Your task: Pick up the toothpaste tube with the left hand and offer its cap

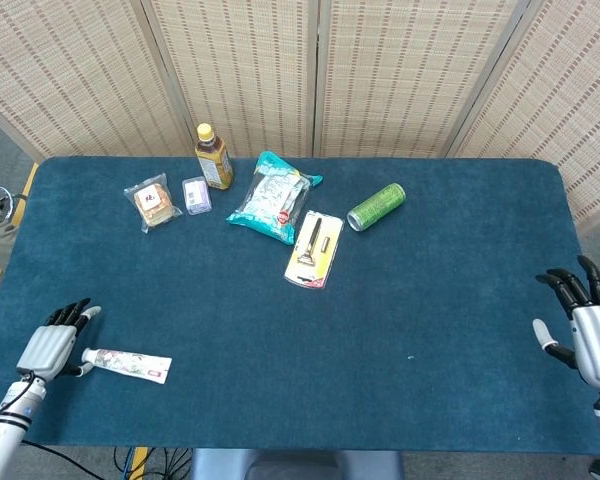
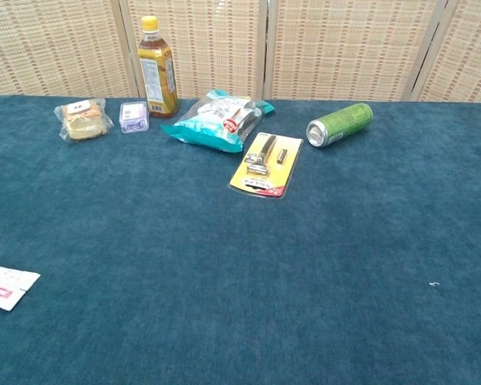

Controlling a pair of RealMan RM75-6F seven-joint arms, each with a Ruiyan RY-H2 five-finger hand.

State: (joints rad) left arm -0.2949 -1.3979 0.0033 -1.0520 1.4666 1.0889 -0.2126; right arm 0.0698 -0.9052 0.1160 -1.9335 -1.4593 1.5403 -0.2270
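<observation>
Blue-carpeted table [image 1: 430, 300], wide, backed by woven screens [image 1: 380, 70]. Along the far side, left to right: wrapped pastry [image 1: 152, 203], small lilac box [image 1: 196, 194], amber drink bottle [image 1: 213, 157] standing upright, teal snack bag [image 1: 271, 196], razor on a yellow card [image 1: 315, 249], green can [image 1: 376, 206] lying on its side. All well apart from the task's thing.

Near the front left corner: toothpaste tube [image 1: 126, 363], flat on the cloth, slightly slanted, cap end toward the left edge, crimped end toward the middle. Only that crimped end showing in the chest view [image 2: 4, 285], at the frame's left border.

At the cap end: left hand [image 1: 52, 347], low over the table, fingers apart and reaching past the tube's tip, thumb lying close against the cap. Probably touching it, but too small in the head view to be sure; no grasp closed around the tube, nothing carried. At the right edge: right hand [image 1: 592, 335], fingers spread upward, empty, far from everything.

As a judgement of progress: approach made, grasp barely begun. Tube not lifted. Left to do: closing around the body, raising it off the cloth, turning it so the cap points outward for offering.
</observation>
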